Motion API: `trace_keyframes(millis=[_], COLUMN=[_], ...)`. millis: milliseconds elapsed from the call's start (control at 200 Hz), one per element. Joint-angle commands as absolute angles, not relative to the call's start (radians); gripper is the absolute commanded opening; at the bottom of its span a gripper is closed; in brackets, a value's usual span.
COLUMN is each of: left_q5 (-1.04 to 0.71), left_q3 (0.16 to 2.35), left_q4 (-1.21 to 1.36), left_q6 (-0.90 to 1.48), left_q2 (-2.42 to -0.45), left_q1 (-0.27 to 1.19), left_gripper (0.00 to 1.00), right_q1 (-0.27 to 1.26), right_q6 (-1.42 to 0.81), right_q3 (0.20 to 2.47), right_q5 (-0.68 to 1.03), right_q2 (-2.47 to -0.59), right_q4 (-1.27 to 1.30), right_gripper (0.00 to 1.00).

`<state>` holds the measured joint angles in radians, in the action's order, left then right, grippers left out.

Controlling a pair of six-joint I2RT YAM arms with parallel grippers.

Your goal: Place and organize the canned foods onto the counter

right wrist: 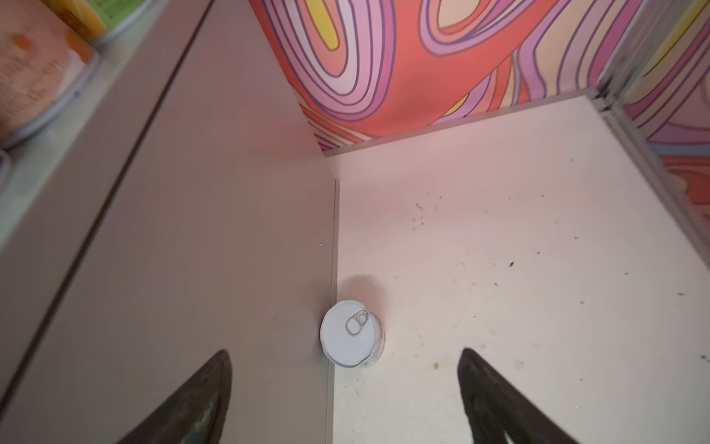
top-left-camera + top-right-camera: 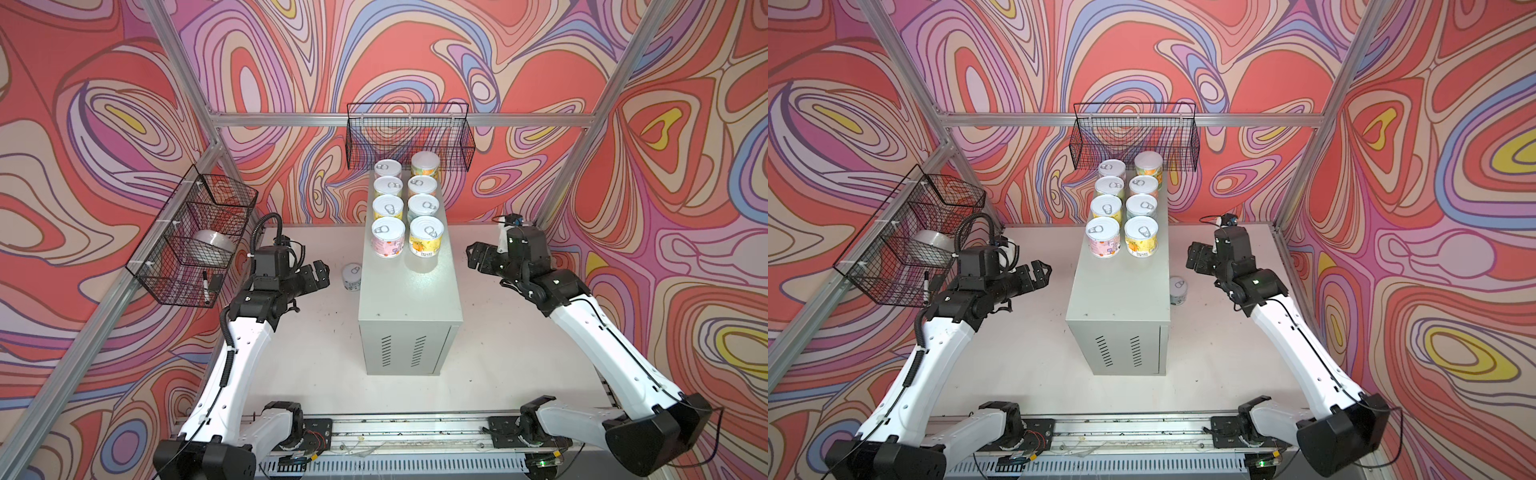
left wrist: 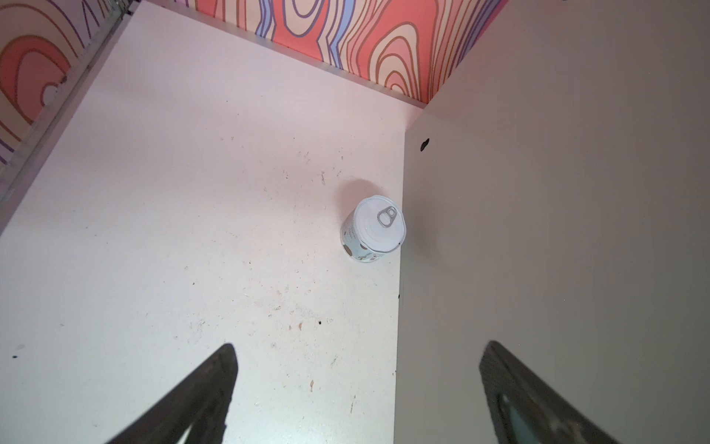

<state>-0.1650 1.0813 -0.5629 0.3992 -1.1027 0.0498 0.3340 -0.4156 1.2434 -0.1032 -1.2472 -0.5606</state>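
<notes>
Labels: we can read no brand or print on any can. The light blue can (image 3: 378, 226) carries brown spots and dark print too fine to read. The front pair on the grey worktop (image 2: 409, 299) are a pink-label can (image 2: 387, 239) and a yellow-label can (image 2: 426, 237) with orange fruit shapes.

Appearance: the cans are short cylinders with silver lids and pull rings. Eight cans (image 2: 1105, 205) stand in two columns of four on the far half of the grey worktop, a tall metal cabinet with vent slits on its near face.

Orientation: all cans stand with long axis vertical, all but one with the pull ring up. The rear green-and-orange can (image 2: 425, 164) shows a plain pale end face.

Left tool (image 2: 323, 276): fingers spread wide, nothing between them. The light blue can stands ahead of and below it on the white worktop (image 2: 307, 357), just beside the cabinet wall. We cannot tell whether it touches the wall.

Right tool (image 2: 473, 257): fingers spread wide, empty. The pale loose can (image 1: 351, 332) stands just ahead of it, in line with the gap between its fingers, at the opposite cabinet wall.

The eight cans sit ahead of both tools, between their lines of reach.
</notes>
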Motion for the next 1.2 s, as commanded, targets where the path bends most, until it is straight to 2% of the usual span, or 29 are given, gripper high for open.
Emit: trace_keyframes(millis=[0,210,771,1192], left_q5=[-0.201,-0.188,-0.213,-0.218], left_q3=[1.055,0.949,0.934,0.914], left_q4=[-0.489,-0.387,-0.365,-0.343], left_q6=[0.441,0.525,0.534,0.54], left_q2=[-1.104,-1.092,-1.125,-1.127], left_q1=[0.039,0.04,0.04,0.04], left_gripper=[0.98,0.96,0.92,0.91], right_q1=[0.329,0.328,0.322,0.323], right_q6=[-0.471,-0.525,-0.615,-0.619], right_q3=[1.203,1.154,1.139,1.118], right_q5=[-0.035,-0.015,0.01,0.057], right_q2=[-1.293,-1.402,-1.715,-1.82], right_q4=[-0.444,-0.366,-0.229,-0.18], right_gripper=[0.96,0.95,0.92,0.94])
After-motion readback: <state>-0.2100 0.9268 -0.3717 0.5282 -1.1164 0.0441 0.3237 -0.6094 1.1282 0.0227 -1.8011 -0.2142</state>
